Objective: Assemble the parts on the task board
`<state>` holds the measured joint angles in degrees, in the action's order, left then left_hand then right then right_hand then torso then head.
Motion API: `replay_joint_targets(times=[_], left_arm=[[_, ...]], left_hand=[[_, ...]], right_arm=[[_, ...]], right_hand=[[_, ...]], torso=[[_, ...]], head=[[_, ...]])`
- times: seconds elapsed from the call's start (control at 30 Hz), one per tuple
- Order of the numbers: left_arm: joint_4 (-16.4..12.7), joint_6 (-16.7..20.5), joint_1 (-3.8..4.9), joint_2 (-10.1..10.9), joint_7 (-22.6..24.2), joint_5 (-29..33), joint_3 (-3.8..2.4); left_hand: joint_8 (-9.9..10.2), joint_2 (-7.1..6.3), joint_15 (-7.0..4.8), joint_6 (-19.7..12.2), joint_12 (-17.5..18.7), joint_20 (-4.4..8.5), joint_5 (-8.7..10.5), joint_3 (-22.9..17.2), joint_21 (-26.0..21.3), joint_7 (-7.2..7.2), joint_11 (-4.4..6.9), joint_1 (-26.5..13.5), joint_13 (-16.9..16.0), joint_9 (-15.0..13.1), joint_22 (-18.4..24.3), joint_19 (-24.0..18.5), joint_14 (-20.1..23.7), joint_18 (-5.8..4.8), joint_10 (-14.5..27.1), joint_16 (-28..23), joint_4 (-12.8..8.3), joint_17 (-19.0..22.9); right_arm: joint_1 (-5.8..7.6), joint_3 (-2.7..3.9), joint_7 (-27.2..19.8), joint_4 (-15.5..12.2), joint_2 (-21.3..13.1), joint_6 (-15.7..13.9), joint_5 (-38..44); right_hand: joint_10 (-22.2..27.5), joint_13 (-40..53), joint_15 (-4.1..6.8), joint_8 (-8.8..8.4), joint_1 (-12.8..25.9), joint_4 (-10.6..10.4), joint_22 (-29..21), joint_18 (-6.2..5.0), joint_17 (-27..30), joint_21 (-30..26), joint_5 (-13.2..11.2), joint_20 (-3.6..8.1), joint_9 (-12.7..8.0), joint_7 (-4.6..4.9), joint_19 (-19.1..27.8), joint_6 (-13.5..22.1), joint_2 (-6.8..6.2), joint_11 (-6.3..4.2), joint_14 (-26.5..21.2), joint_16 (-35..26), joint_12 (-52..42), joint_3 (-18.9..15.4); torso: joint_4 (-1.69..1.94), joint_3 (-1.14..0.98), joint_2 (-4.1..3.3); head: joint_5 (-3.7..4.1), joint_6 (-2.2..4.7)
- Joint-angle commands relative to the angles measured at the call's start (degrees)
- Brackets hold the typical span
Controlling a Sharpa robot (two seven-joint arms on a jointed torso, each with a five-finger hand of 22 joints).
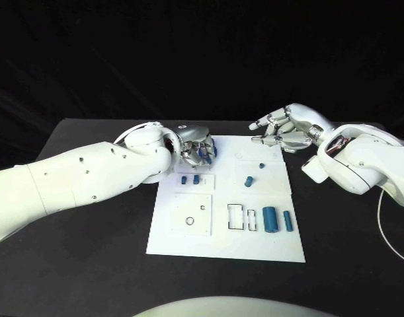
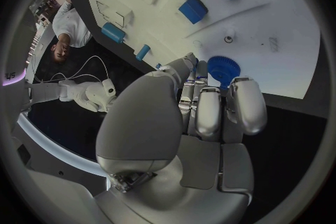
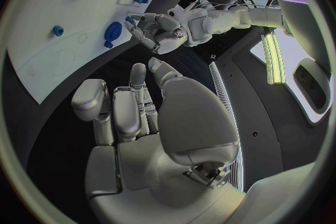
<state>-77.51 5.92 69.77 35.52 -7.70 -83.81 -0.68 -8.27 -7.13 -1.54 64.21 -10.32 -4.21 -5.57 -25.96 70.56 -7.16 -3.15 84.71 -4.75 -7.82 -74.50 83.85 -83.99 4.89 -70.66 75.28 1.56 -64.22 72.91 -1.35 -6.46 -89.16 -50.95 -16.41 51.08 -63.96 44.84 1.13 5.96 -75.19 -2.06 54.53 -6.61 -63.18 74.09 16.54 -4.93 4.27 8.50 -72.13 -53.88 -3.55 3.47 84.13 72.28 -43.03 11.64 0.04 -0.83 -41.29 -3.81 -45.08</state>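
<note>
The white task board (image 1: pixel 225 228) lies in the middle of the black table. My left hand (image 1: pixel 196 149) hovers low over its far left corner, fingers curled around a small blue piece; a blue gear (image 2: pixel 223 70) sits beside the fingertips on the board. The right wrist view shows that gear (image 3: pixel 112 33) beside the left hand (image 3: pixel 157 31). My right hand (image 1: pixel 283 129) hangs above the far right corner with fingers apart and nothing in it. Two small blue blocks (image 1: pixel 190 178), a short peg (image 1: pixel 248 179) and two blue cylinders (image 1: pixel 278 219) rest on the board.
A white cable (image 1: pixel 389 228) trails off my right arm over the table's right side. Bare black table (image 1: pixel 78 264) lies to the left of and in front of the board. Rectangular and round recesses (image 1: pixel 241 217) mark the board's near half.
</note>
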Motion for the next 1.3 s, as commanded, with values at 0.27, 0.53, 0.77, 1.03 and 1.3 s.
replay_joint_targets(times=[0.27, 0.53, 0.77, 1.03, 1.3], left_arm=[[-1.26, -1.85, 0.32, 3.54, -1.34, 4.0, -0.26], [-1.0, -3.97, 0.32, 4.41, -1.99, 4.12, -0.2], [-0.31, -4.65, 0.26, 4.02, -2.37, 3.92, 0.04], [0.06, -5.39, 0.21, 3.66, -2.48, 3.67, 0.21], [0.17, -5.93, 0.19, 3.4, -2.46, 3.64, 0.27]], left_hand=[[0.55, -0.16, -0.14, 0.43, 0.54, 0.13, -0.32, -0.59, 0.4, -0.04, 0.08, -1.03, 0.04, 0.05, -0.18, 0.45, -1.81, -0.57, -0.46, 0.34, -0.13, 0.21], [0.67, -0.33, -0.12, 0.48, 0.77, 0.11, -0.29, -0.74, 0.42, -0.02, 0.08, -1.41, 0.02, 0.09, -0.24, 0.42, -1.78, -0.57, -0.54, 0.33, -0.16, 0.35], [0.73, -0.39, -0.12, 0.52, 0.87, 0.1, -0.28, -0.82, 0.35, 0.0, 0.09, -1.59, 0.01, 0.1, -0.2, 0.38, -1.75, -0.55, -0.61, 0.3, -0.17, 0.47], [0.75, -0.39, -0.13, 0.53, 0.9, 0.1, -0.28, -0.87, 0.38, 0.02, 0.1, -1.64, -0.01, 0.11, -0.24, 0.39, -1.75, -0.56, -0.65, 0.34, -0.18, 0.43], [0.75, -0.39, -0.13, 0.53, 0.9, 0.1, -0.28, -0.87, 0.38, 0.02, 0.1, -1.64, -0.01, 0.11, -0.24, 0.39, -1.75, -0.56, -0.65, 0.34, -0.18, 0.43]], right_arm=[[-0.01, 0.01, -0.24, -0.23, -0.35, 0.49, 0.26], [-0.01, 0.01, -0.22, -0.26, -0.33, 0.48, 0.26], [-0.01, 0.01, -0.23, -0.26, -0.24, 0.48, 0.27], [-0.01, 0.01, -0.26, -0.23, -0.19, 0.47, 0.27], [-0.01, 0.01, -0.26, -0.25, -0.17, 0.47, 0.27]], right_hand=[[0.21, 0.09, -0.04, 0.3, 0.25, 0.0, -0.07, -0.34, 0.08, -0.31, 0.22, -0.08, -0.08, 0.25, 0.43, -0.3, 0.55, -0.06, 0.74, -0.33, -0.33, 0.44], [0.21, 0.09, -0.04, 0.3, 0.25, 0.0, -0.07, -0.34, 0.08, -0.31, 0.22, -0.08, -0.08, 0.25, 0.43, -0.3, 0.55, -0.06, 0.74, -0.33, -0.33, 0.44], [0.21, 0.09, -0.04, 0.3, 0.25, 0.0, -0.07, -0.34, 0.08, -0.31, 0.22, -0.08, -0.08, 0.25, 0.43, -0.3, 0.55, -0.06, 0.74, -0.33, -0.33, 0.44], [0.21, 0.09, -0.04, 0.3, 0.25, 0.0, -0.07, -0.34, 0.08, -0.31, 0.22, -0.08, -0.08, 0.25, 0.43, -0.3, 0.55, -0.06, 0.74, -0.33, -0.33, 0.44], [0.21, 0.09, -0.04, 0.3, 0.25, 0.0, -0.07, -0.34, 0.08, -0.31, 0.22, -0.08, -0.08, 0.25, 0.43, -0.3, 0.55, -0.06, 0.74, -0.33, -0.33, 0.44]], torso=[[0.0, 0.08, -0.06], [-0.07, 0.07, -0.12], [-0.11, 0.05, -0.11], [-0.09, 0.0, -0.06], [-0.09, 0.01, -0.07]], head=[[-0.08, 0.18], [-0.42, 0.26], [-0.46, 0.14], [-0.57, 0.09], [-0.63, 0.06]])
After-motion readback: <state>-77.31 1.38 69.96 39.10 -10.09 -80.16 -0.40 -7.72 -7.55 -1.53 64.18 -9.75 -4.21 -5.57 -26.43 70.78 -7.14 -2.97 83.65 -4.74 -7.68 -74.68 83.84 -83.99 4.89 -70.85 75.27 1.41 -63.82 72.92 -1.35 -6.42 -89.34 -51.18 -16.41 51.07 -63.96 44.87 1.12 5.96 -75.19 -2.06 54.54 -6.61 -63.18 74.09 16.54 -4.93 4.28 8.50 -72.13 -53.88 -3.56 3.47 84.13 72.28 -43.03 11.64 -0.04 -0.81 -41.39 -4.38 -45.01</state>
